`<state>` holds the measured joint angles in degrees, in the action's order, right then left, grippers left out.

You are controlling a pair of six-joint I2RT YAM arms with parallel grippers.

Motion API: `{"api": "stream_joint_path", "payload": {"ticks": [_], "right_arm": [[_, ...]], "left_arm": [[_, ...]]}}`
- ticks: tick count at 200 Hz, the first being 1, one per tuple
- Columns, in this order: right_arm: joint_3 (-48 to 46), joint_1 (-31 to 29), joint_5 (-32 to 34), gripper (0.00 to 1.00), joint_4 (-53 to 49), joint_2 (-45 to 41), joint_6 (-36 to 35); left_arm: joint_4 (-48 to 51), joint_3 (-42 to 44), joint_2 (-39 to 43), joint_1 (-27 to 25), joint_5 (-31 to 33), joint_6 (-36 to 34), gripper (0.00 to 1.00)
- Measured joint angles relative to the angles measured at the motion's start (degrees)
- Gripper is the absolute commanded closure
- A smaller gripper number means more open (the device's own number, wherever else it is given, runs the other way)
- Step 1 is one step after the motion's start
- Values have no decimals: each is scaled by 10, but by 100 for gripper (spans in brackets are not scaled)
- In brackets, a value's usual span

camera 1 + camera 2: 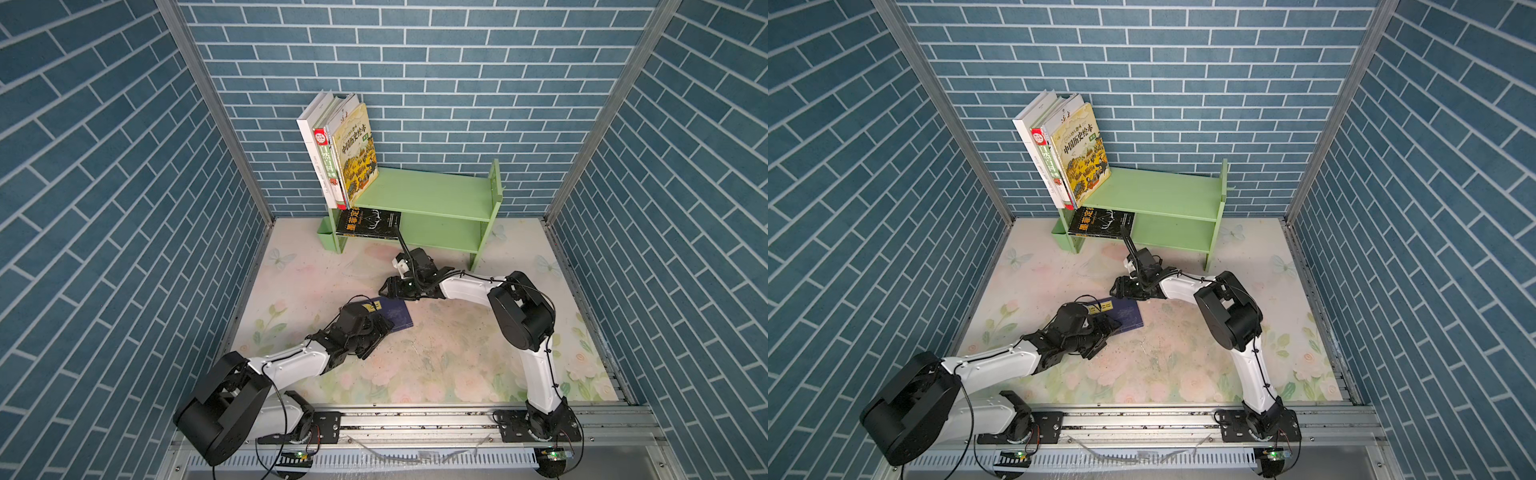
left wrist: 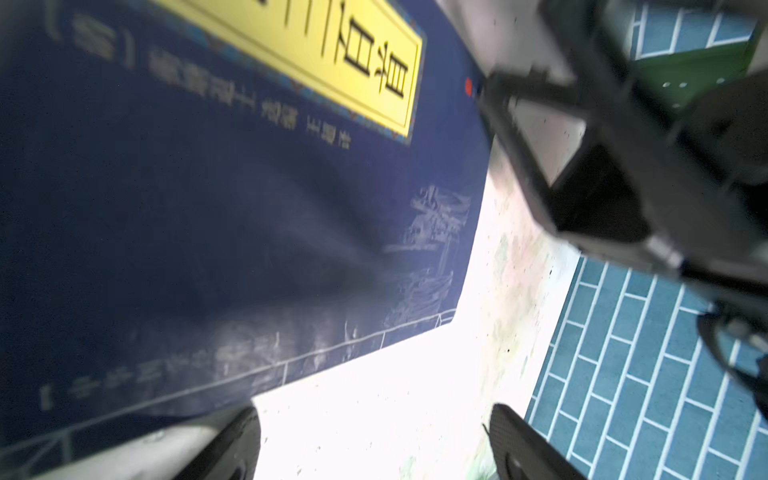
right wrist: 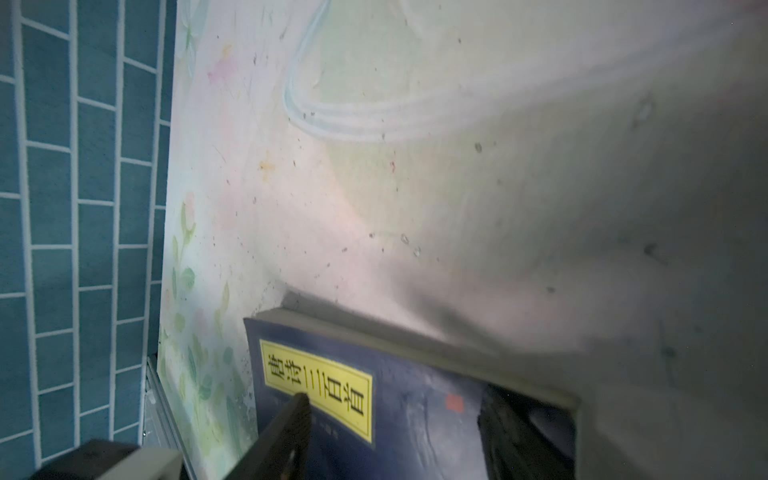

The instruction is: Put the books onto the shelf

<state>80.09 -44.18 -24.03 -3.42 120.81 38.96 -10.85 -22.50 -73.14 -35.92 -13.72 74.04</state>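
Note:
A navy book [image 1: 399, 313] [image 1: 1127, 313] with a yellow title label lies flat on the floral table. My left gripper [image 1: 380, 340] [image 2: 374, 449] is open at the book's near corner. One of its fingers [image 2: 232, 449] sits by the book's edge and the other stands over bare table. My right gripper [image 1: 386, 290] [image 3: 399, 432] hangs open over the far end of the navy book [image 3: 415, 399], holding nothing. On the light green shelf [image 1: 440, 195] [image 1: 1167, 193], a white book [image 1: 309, 145], a green-and-red one [image 1: 328, 166] and a pale yellow one [image 1: 355, 153] lean at the top tier's left end. A black book [image 1: 368, 224] lies flat on the lower tier.
Blue brick walls [image 1: 124, 208] close in the back and both sides. A small green box [image 1: 324, 237] hangs at the shelf's left foot. A metal rail [image 1: 415, 419] with both arm bases runs along the front edge. The two grippers are close together over the navy book.

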Motion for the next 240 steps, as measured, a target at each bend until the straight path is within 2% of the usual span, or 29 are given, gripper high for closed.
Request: {"api": "stream_joint_path", "payload": {"ticks": [45, 77, 136, 158, 191, 240], "right_arm": [[-93, -7, 3, 37, -4, -68, 3], [-152, -14, 18, 37, -2, -112, 22], [-198, -62, 45, 36, -40, -155, 42], [-165, -65, 84, 31, -90, -155, 26], [-38, -53, 142, 25, -130, -126, -21], [82, -16, 144, 25, -125, -35, -70]], "left_arm": [[-49, -18, -48, 9, 14, 1, 9], [-76, -25, -70, 35, 14, -7, 9], [32, -37, -20, 122, 89, -90, 5], [56, -37, -2, 134, 90, -111, 5], [57, -13, 18, 134, 65, -109, 5], [43, 37, 82, 134, 41, -76, 3]]}}
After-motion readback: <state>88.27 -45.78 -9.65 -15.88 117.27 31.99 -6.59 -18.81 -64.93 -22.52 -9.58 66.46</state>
